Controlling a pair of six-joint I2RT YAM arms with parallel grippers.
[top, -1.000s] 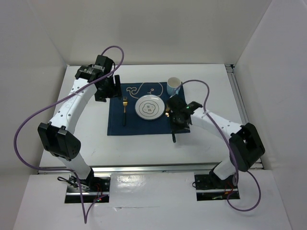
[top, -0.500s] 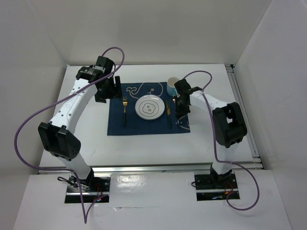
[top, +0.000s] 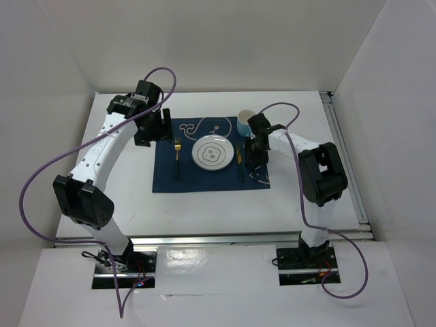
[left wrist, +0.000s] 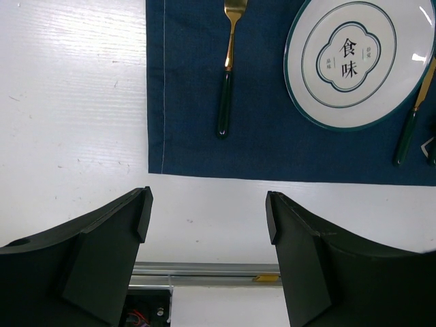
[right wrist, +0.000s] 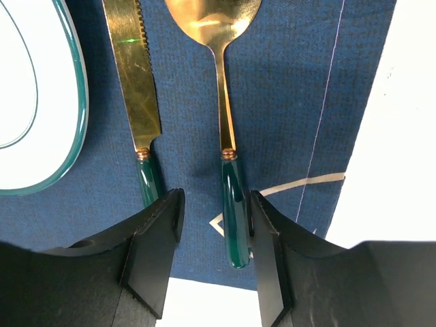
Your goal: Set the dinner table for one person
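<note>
Top external view: on the dinner table (top: 204, 211), the placemat (top: 197, 180) is laid with fork (top: 177, 160), plate (top: 212, 152) and knife (top: 240, 163); the right gripper (top: 254, 163) has been moved in beside the knife. Left wrist view: the left gripper (left wrist: 208, 204) is held wide and empty. Right wrist view: a spoon (right wrist: 221, 116) lies between parted fingers (right wrist: 153, 252), apparently released, so the setting looks nearly done.

Open room on the bare dinner table (top: 204, 211) in front of the placemat (top: 163, 180) and to its left. Tight on the mat's right side: knife (right wrist: 136, 88) and spoon (right wrist: 228, 170) side by side, just beside the plate (top: 212, 152), spoon handle between the spread fingers of the right gripper (right wrist: 216, 204). Cup (top: 245, 121) at the mat's far right corner, perhaps touching that arm. Fork (top: 177, 158) alone left of the plate, with a lane on either side. Bare table under the parted left gripper (left wrist: 208, 218).
</note>
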